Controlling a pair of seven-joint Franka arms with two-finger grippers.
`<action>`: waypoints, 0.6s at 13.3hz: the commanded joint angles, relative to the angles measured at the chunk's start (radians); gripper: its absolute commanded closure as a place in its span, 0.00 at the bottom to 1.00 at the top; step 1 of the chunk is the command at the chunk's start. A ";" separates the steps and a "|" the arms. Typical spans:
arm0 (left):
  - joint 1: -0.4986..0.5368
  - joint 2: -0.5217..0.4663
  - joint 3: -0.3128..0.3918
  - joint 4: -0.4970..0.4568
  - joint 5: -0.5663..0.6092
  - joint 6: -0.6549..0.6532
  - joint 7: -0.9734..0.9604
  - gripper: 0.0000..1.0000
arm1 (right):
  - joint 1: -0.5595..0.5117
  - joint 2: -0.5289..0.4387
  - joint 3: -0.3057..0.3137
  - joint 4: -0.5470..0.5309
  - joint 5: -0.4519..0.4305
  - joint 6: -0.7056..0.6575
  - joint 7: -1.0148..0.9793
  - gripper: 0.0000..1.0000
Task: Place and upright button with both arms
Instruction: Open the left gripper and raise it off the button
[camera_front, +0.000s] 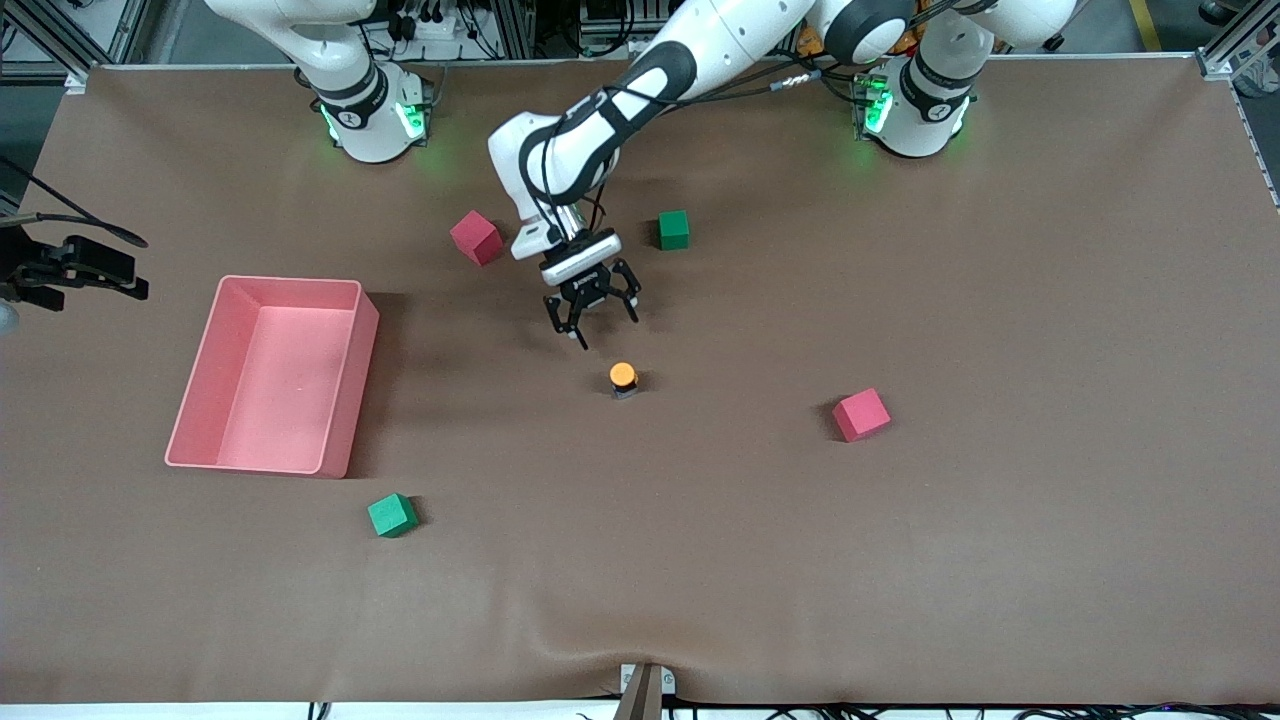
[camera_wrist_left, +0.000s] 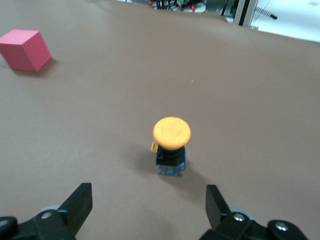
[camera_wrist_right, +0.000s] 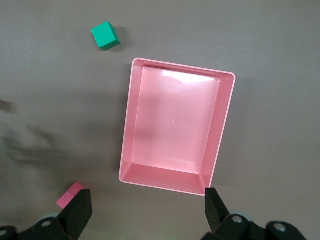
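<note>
The left gripper (camera_front: 596, 318), a black two-finger claw on a white jointed arm that reaches in from its green-lit base, hangs in the air over the bare brown table (camera_front: 1000, 520) with its fingers spread wide and nothing held between them. In the left wrist view the two black fingertips (camera_wrist_left: 80, 202) stand well apart, low at the edge of the picture, with empty space between them.

The push-button (camera_front: 623, 378) stands upright on the table, just nearer the front camera than the spot under the left gripper and apart from it. Its round orange cap faces up, its black body sits below the cap, and a bluish end rests on the cloth; the left wrist view shows it (camera_wrist_left: 171, 145) alone, touching nothing.

The right gripper (camera_wrist_right: 147, 212) is seen at the left edge of the front view and in its own wrist view, fingers open and empty, high over a pink rectangular bin (camera_wrist_right: 226, 127). That bin (camera_front: 205, 360) lies toward the right arm's end of the table and holds nothing.

Four small cubes are scattered around:
- A pink cube (camera_front: 476, 238) and a green cube (camera_front: 674, 229) sit farther from the front camera than the button.
- A second pink cube (camera_front: 861, 414) lies toward the left arm's end.
- A second green cube (camera_front: 392, 515) sits nearer the camera than the bin.
</note>
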 joint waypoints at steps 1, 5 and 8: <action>0.012 -0.035 -0.009 0.009 -0.048 -0.017 0.030 0.00 | -0.031 0.017 0.002 0.012 -0.011 0.003 -0.016 0.00; 0.063 -0.103 -0.006 0.038 -0.211 -0.011 0.045 0.00 | -0.042 0.019 0.002 0.023 -0.023 0.002 -0.010 0.00; 0.130 -0.192 0.005 0.034 -0.348 -0.014 0.074 0.00 | -0.041 0.028 0.002 0.025 -0.023 0.003 -0.009 0.00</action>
